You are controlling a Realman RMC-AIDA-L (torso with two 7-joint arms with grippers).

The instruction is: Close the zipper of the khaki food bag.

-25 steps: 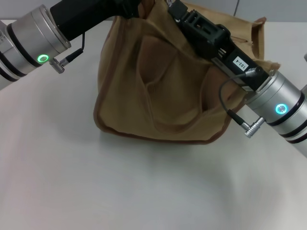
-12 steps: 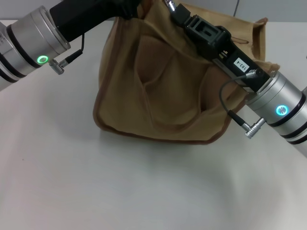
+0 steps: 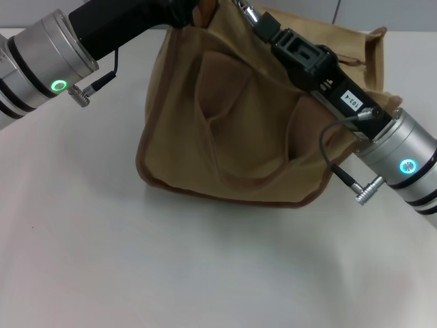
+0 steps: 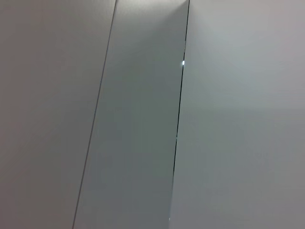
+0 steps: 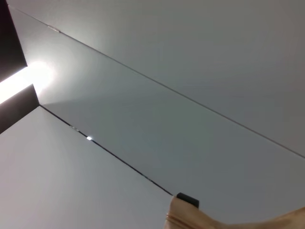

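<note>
While both grippers, the left one's fingers hidden past the frame's top edge, work at the tilted khaki food bag (image 3: 239,123) on the table (image 3: 136,273), an off-line pull could topple it.

Khaki food bag (image 3: 239,130) on the table (image 3: 171,266), left arm (image 3: 75,41) and right arm (image 3: 355,116) over its top.

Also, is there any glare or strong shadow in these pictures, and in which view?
Right wrist view: a bright glare patch at one edge beside a dark panel, with a scrap of the khaki food bag at another edge. Left wrist view: even grey panels, only a tiny glint on a seam. Head view: soft light, a faint shadow on the table before the bag.
</note>
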